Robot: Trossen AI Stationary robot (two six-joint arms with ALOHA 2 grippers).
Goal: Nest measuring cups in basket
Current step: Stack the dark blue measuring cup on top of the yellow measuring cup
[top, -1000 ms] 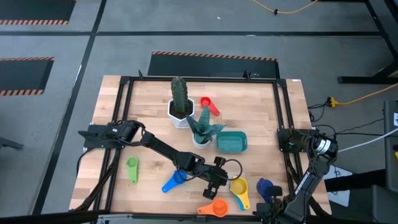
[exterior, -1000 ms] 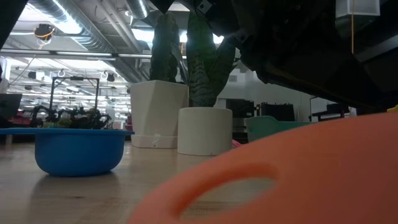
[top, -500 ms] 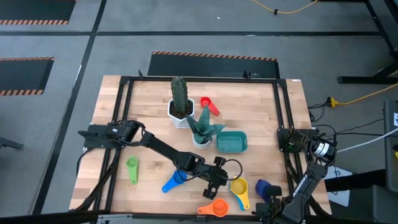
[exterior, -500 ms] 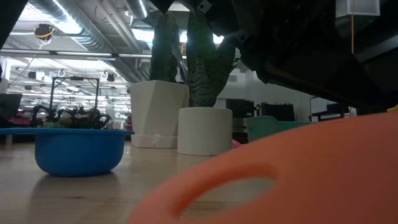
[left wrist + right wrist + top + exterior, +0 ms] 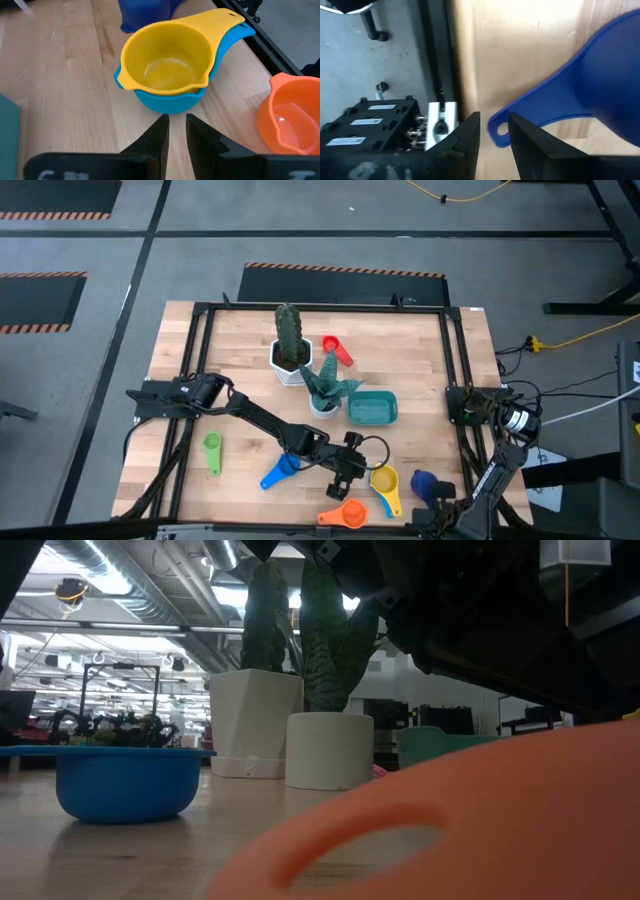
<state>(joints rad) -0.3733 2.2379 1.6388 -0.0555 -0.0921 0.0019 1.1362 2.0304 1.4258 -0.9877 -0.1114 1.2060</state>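
A yellow measuring cup (image 5: 165,55) sits nested in a light-blue cup (image 5: 170,100) on the table. My left gripper (image 5: 177,122) is empty, a little above the table and just short of this pair (image 5: 385,480); its fingers are nearly together. My right gripper (image 5: 494,125) at the near right is shut on a dark blue cup (image 5: 600,75), which also shows in the high view (image 5: 427,480). An orange cup (image 5: 345,515), another light-blue cup (image 5: 280,471), a green cup (image 5: 212,451) and a red cup (image 5: 336,349) lie apart. The teal basket (image 5: 373,408) stands mid-table. My right gripper has the free end of the dark blue cup's handle (image 5: 497,131), the end with the hole, between its two fingers. The fingers straddle the handle from above, pointing nearly straight down. Whether the cup is lifted off the wood, I cannot tell.
A white hexagonal cactus pot (image 5: 290,358) and a round white plant pot (image 5: 323,400) stand just left of the basket. A black frame (image 5: 455,380) runs around the tabletop. My left arm (image 5: 250,418) lies slantwise across the table's left half.
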